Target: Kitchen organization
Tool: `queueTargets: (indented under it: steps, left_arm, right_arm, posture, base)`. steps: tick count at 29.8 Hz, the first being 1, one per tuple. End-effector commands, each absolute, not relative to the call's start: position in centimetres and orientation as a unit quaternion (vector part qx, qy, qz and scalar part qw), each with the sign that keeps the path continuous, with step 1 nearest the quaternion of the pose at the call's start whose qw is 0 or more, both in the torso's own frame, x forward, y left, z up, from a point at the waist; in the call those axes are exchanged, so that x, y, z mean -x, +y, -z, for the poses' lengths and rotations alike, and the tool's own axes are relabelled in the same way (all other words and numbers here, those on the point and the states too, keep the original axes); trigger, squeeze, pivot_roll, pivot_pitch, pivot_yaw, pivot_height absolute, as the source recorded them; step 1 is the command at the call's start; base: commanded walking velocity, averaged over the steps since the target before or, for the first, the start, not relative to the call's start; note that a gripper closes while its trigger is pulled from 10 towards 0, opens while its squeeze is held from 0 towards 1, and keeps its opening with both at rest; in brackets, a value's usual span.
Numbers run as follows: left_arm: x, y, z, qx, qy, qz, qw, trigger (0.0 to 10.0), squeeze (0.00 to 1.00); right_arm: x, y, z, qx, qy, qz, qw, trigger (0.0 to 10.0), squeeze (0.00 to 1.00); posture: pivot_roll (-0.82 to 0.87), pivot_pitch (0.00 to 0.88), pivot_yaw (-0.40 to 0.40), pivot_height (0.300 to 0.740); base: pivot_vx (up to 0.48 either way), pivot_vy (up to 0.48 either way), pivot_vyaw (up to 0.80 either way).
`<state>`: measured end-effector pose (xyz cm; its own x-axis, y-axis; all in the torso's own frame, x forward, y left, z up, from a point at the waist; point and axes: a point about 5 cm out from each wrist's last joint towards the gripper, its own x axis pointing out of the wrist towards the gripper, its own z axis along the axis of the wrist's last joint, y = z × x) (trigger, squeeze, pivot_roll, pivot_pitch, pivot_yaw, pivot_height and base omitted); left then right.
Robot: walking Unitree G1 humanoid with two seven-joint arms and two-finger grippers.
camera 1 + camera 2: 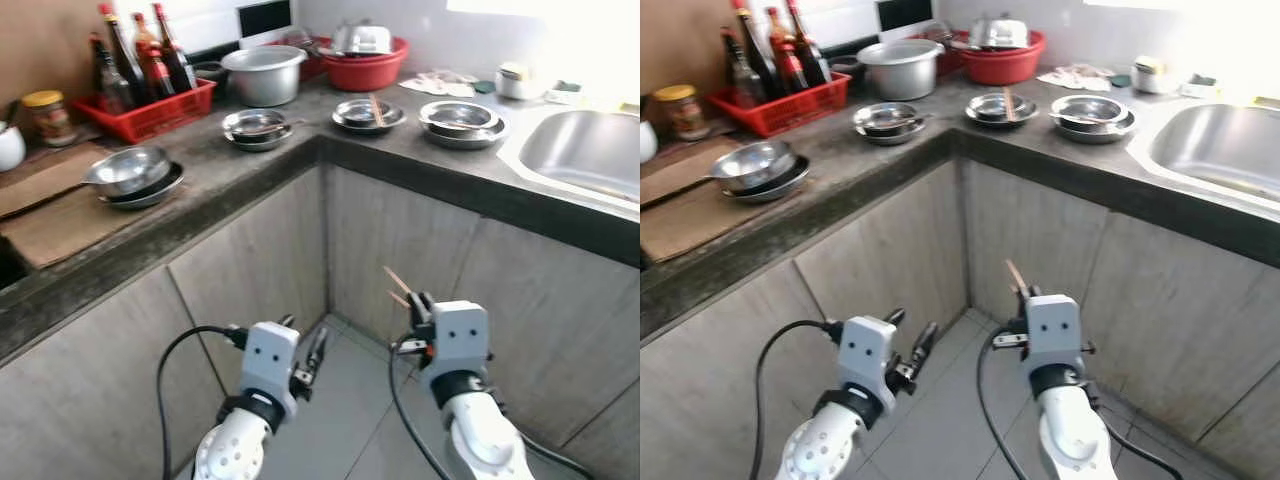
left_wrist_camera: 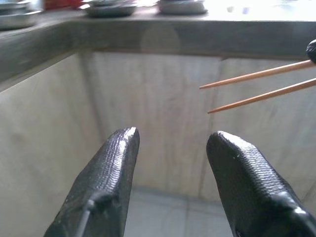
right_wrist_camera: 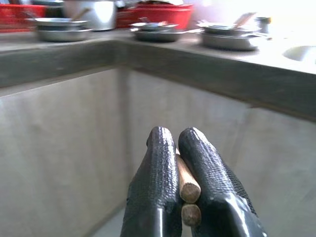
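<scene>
Wooden chopsticks (image 3: 187, 190) pinched between right gripper (image 3: 181, 143) fingers, tips protruding

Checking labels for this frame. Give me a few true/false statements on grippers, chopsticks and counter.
1. The right gripper is shut on chopsticks. True.
2. The left gripper holds a bowl. False: it is open and holds nothing.
3. Both grippers are below the counter. True.
4. The bottles stand in the sink. False: they stand in a red basket on the counter.
5. The chopsticks are touching the counter. False: they are held well below it.
</scene>
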<state>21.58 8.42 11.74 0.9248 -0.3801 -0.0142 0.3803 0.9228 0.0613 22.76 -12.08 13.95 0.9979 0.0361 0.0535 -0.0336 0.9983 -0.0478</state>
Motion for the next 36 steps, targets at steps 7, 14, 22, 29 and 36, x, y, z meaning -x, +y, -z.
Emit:
queueTargets:
  steps: [7, 14, 22, 29, 36]
  left_arm:
    - [-21.7, 9.1, -11.7, -0.03, 0.004, 0.175, 0.984, 10.0, 0.0]
    - [-21.8, 9.1, -11.7, -0.028, 0.003, 0.174, 0.984, 10.0, 0.0]
    - [-22.0, 9.1, -12.3, -0.016, -0.01, 0.168, 0.986, 10.0, 0.0]
    - [-22.2, 9.1, -12.8, -0.016, -0.022, 0.168, 0.985, 10.0, 0.0]
    - [-22.4, 9.1, -13.1, -0.015, -0.028, 0.166, 0.986, 10.0, 0.0]
  right_arm:
    - [-22.7, -11.8, -14.3, 0.021, -0.035, -0.018, 0.999, 0.0, 0.0]
    - [-22.9, -11.8, -14.6, 0.018, -0.041, -0.017, 0.999, 0.0, 0.0]
    - [-24.2, -12.5, -17.1, 0.0, -0.094, -0.014, 0.996, 0.0, 0.0]
    - [-25.5, -13.1, -19.5, -0.011, -0.137, -0.016, 0.99, 10.0, 0.0]
    - [-25.8, -12.6, -20.7, -0.023, -0.16, -0.042, 0.986, 10.0, 0.0]
  posture:
    - [0.06, 0.028, 0.043, 0.74]
    - [0.06, 0.026, 0.043, 0.74]
    - [0.06, 0.025, 0.043, 0.74]
    - [0.06, 0.024, 0.037, 0.74]
    - [0.06, 0.026, 0.038, 0.74]
  base:
    - [0.0, -0.134, -0.78]
    - [0.0, 0.0, -0.78]
    - [0.0, 0.0, -0.76]
    - [0.309, 0.0, 0.0]
    - [0.388, 0.0, 0.0]
